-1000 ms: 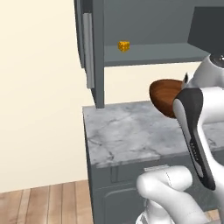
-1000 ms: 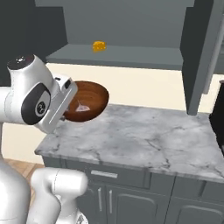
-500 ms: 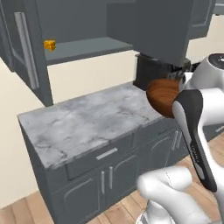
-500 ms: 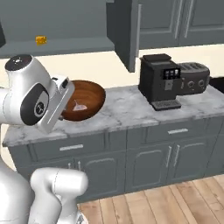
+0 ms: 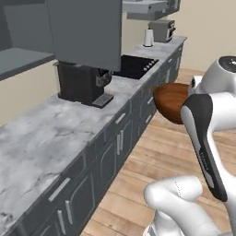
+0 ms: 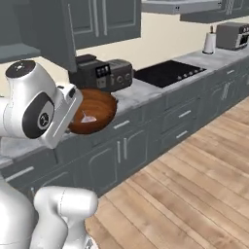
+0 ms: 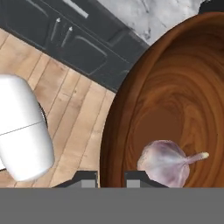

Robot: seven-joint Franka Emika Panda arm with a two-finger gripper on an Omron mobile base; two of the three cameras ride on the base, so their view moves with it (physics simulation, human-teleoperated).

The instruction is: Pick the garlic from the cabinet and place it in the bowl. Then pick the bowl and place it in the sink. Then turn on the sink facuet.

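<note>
Carrying the loaded bowl toward the sink looks like the step in hand, with the garlic part of the task already done. Along the wall runs the marble counter (image 5: 41, 133) with dark grey base cabinets below it, and above its near end hangs the dark grey wall cabinet (image 5: 85, 30). Under that cabinet, toward the back edge of the counter, stands a black coffee machine (image 5: 83, 83); further along, a black cooktop (image 6: 168, 72) is set into the counter, and at the far end sit a toaster (image 6: 231, 35) and a white paper-towel roll (image 6: 209, 43). No basin or faucet can be made out along this stretch, so where the sink lies cannot be told from here. The reddish-brown wooden bowl (image 6: 95, 116) hangs in the air off the front edge of the counter, over the wooden floor (image 6: 194, 189), resting on nothing. The gripper (image 7: 110, 176) is pinching the bowl's rim, one finger on the outer wall and the other just inside, pressed together on the wood. The garlic (image 7: 165, 162) lies low inside the bowl near the gripped side, its stem pointing away from the fingers. My reading is that the next move calls for finding the sink, keeping the bowl level so the garlic does not roll out, and lowering it into the basin before the jaws part.
</note>
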